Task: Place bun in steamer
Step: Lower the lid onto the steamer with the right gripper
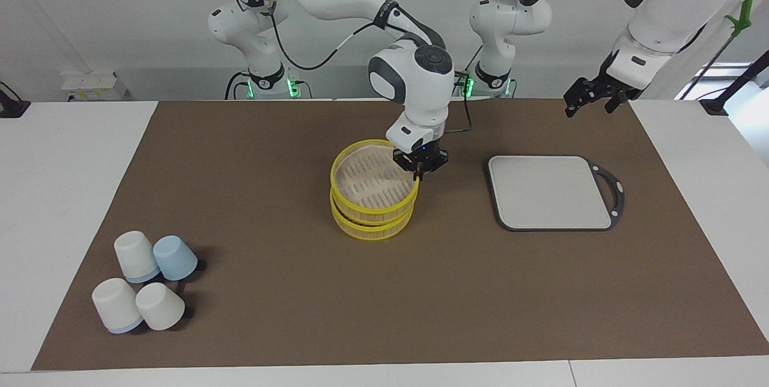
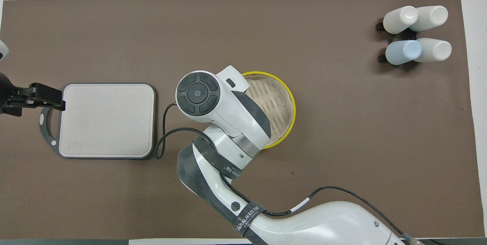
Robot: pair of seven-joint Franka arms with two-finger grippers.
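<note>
Two yellow-rimmed basket tiers stand stacked mid-table. The upper one, the steamer (image 1: 366,181), shows a slatted floor with dark slots in the overhead view (image 2: 277,100). The lower tier (image 1: 372,228) shows only its yellow wall. My right gripper (image 1: 416,175) is shut on the steamer's rim at the side toward the left arm's end. In the overhead view the arm's wrist hides it. My left gripper (image 1: 587,101) is open and empty in the air over the handle end of the cutting board; it also shows in the overhead view (image 2: 38,96). No bun is in view.
A grey cutting board (image 1: 550,191) with a dark handle loop lies toward the left arm's end, also in the overhead view (image 2: 106,119). Several upturned white and blue cups (image 1: 144,282) cluster at the right arm's end, farther from the robots, also in the overhead view (image 2: 414,34).
</note>
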